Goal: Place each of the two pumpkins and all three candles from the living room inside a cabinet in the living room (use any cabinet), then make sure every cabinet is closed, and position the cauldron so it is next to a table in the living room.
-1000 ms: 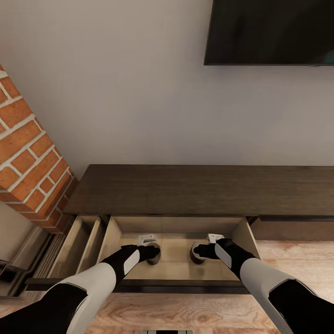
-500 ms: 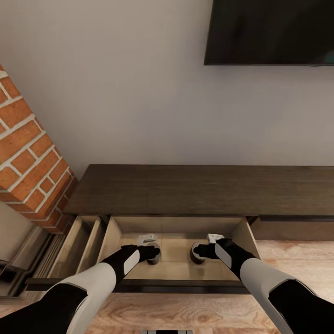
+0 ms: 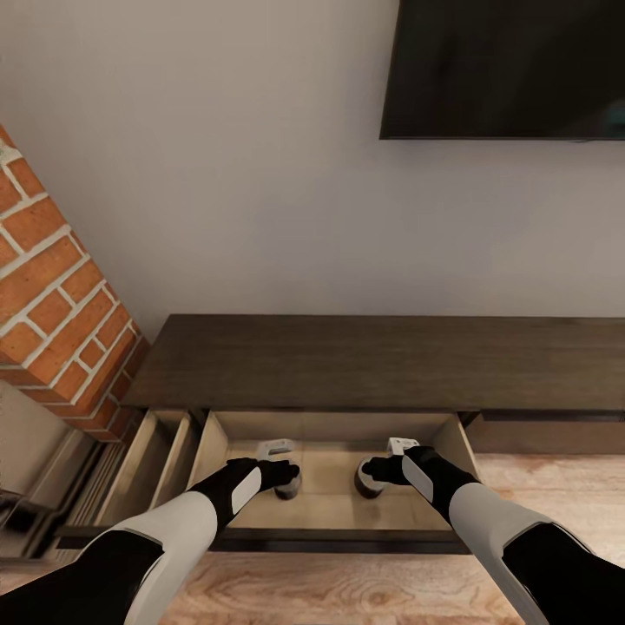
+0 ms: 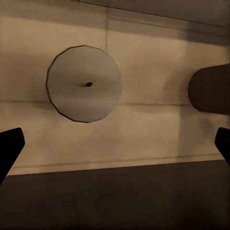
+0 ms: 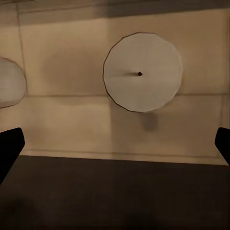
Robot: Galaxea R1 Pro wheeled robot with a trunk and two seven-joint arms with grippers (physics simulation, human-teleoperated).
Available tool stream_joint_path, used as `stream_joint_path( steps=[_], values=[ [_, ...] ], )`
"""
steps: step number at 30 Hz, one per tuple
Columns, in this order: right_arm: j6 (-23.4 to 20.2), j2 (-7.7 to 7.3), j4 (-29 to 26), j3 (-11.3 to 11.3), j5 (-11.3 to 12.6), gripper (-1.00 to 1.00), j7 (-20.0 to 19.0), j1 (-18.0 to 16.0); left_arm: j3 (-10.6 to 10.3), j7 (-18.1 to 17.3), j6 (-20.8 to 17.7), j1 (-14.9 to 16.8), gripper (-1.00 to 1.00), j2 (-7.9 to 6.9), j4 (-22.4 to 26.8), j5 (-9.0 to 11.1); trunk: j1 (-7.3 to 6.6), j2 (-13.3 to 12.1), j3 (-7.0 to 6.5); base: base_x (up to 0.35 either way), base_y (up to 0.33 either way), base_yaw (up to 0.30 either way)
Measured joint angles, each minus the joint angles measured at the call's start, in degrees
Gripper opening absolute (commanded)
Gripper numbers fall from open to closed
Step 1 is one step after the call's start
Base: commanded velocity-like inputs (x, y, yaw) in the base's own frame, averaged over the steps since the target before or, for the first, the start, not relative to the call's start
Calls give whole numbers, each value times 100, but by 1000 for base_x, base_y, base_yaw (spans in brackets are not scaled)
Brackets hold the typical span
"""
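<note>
**Both claws released above two candles in the open drawer**

The left claw (image 3: 291,475) hangs over the open middle drawer (image 3: 334,503) of the cabinet (image 3: 373,360), its fingers spread wide and gripping nothing. In the left wrist view the two dark fingertips (image 4: 9,148) sit far apart at the frame's edges, with the left candle (image 4: 84,83) standing upright on the pale drawer floor between them and clear of both. The second candle's side shows at the edge of that same view (image 4: 211,88).

The right claw (image 3: 369,473) is likewise released and empty over the same drawer. Its wrist view shows its fingertips (image 5: 10,146) wide apart, and the right candle (image 5: 143,72) upright below, round top and small dark wick facing the camera, touching neither finger.

From the head view, the two candles (image 3: 288,488) (image 3: 368,488) stand side by side but apart in the drawer, each partly hidden beneath a claw. A narrower drawer (image 3: 156,451) to the left also stands pulled out, next to the brick fireplace (image 3: 52,304). A television (image 3: 503,69) hangs on the wall above the cabinet, and light wood floor (image 3: 365,590) lies in front of it.
</note>
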State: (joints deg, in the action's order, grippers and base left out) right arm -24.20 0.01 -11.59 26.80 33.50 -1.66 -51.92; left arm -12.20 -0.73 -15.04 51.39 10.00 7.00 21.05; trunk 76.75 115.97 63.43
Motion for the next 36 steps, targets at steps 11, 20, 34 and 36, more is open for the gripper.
stream_joint_path(
  steps=[11, 20, 34, 36],
  values=[
    [-19, 0, -2, -2, -4, 100, 28, 0, -7, -4, -503, 0, 100, 0, 67, 13, -242, -441, -197, 0, 0, 0],
    [-40, 0, -5, -7, -10, 100, 30, 0, -10, 11, -1100, 0, 100, 0, 297, 24, -439, -802, -359, 0, 0, 0],
    [-44, 0, -4, -2, -13, 100, 31, 0, -15, 54, -1322, 0, 100, 0, 398, 30, -747, -1364, -631, 0, 0, 0],
    [-44, 0, -3, -2, -13, 100, 32, 0, -15, 61, -1323, 0, 100, 0, 398, 32, -791, -1444, -682, 0, 0, 0]
  ],
)
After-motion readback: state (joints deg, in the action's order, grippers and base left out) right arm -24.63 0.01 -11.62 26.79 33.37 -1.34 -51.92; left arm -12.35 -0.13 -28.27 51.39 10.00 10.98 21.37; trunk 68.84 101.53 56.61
